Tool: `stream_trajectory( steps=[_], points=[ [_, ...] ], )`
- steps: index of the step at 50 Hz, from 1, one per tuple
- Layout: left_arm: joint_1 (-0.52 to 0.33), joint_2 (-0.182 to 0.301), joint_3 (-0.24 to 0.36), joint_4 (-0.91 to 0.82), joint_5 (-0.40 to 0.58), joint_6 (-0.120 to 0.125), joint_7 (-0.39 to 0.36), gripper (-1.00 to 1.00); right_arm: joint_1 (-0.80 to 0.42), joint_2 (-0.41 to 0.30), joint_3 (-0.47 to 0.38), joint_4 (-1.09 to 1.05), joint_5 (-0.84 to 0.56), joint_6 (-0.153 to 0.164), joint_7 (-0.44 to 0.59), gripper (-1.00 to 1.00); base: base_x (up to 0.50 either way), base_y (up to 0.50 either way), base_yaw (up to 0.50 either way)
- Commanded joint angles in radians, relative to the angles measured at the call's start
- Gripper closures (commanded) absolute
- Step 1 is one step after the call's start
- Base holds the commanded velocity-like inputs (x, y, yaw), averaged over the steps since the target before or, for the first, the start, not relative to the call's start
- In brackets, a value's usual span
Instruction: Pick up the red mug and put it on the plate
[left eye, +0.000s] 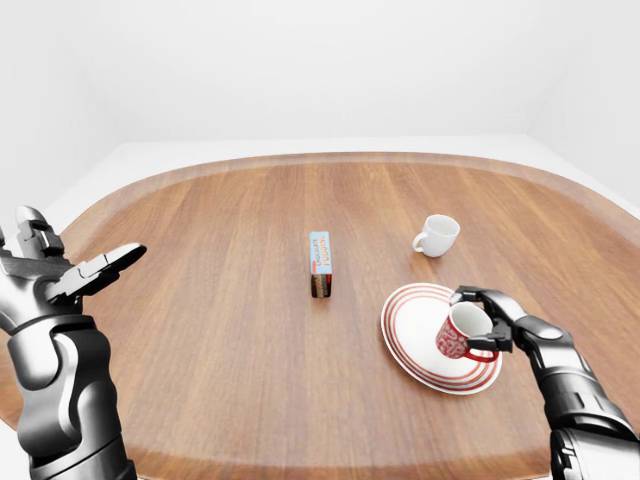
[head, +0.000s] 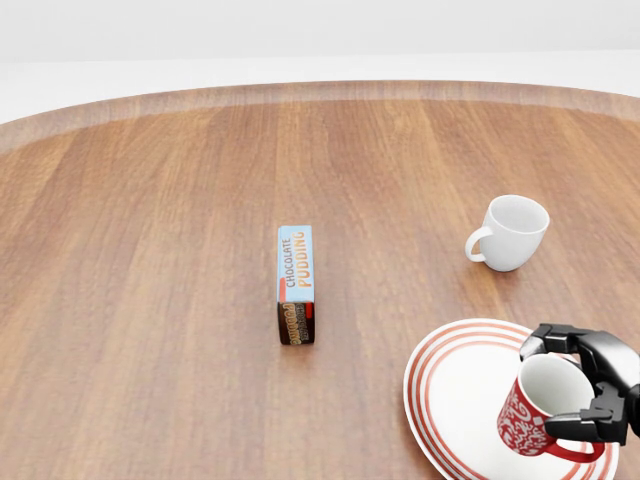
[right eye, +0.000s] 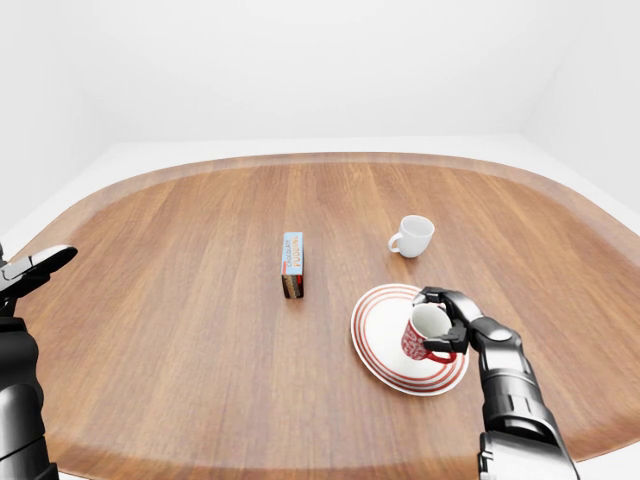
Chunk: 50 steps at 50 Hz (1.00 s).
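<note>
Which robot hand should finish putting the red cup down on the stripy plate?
The right hand. Its fingers are already closed round the red mug, right over the plate. The left hand is open, far off at the left edge of the left-eye view, holding nothing.

White mug (head: 511, 232) just beyond plate (head: 455, 390), pudding box to its left; elsewhere open table (head: 150, 300).

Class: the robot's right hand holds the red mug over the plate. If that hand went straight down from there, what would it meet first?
Most likely the plate: the right hand holds the red mug directly over its striped surface, so the mug's base would touch first. Whether a gap remains is unclear.
</note>
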Motion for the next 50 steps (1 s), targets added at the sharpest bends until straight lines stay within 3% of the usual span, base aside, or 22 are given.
stream_trajectory(
  steps=[1,24,28,47,50],
  points=[
    [0.0,0.0,-0.001,0.001,0.001,0.0,0.0,-1.0,-0.023,-0.013,-0.007,0.018,0.027,0.0,-0.012,1.0,0.0,0.0,0.0],
    [0.001,-0.001,-0.001,0.002,0.002,0.0,-0.001,-1.0,-0.046,-0.016,0.0,0.069,0.028,0.0,-0.067,1.0,0.0,0.0,0.0],
    [0.002,-0.001,0.0,0.001,0.001,0.0,-0.001,-1.0,-0.067,-0.01,0.01,0.136,0.023,-0.034,-0.082,1.0,0.0,0.0,0.0],
    [0.004,-0.004,-0.003,0.005,0.006,0.0,-0.004,-1.0,-0.073,-0.009,0.019,0.15,0.031,-0.046,-0.095,1.0,0.0,0.0,0.0],
    [0.003,-0.004,-0.003,0.006,0.005,0.0,-0.004,-1.0,-0.071,-0.011,0.016,0.148,0.033,-0.046,-0.096,0.91,0.0,0.0,0.0]
  ],
)
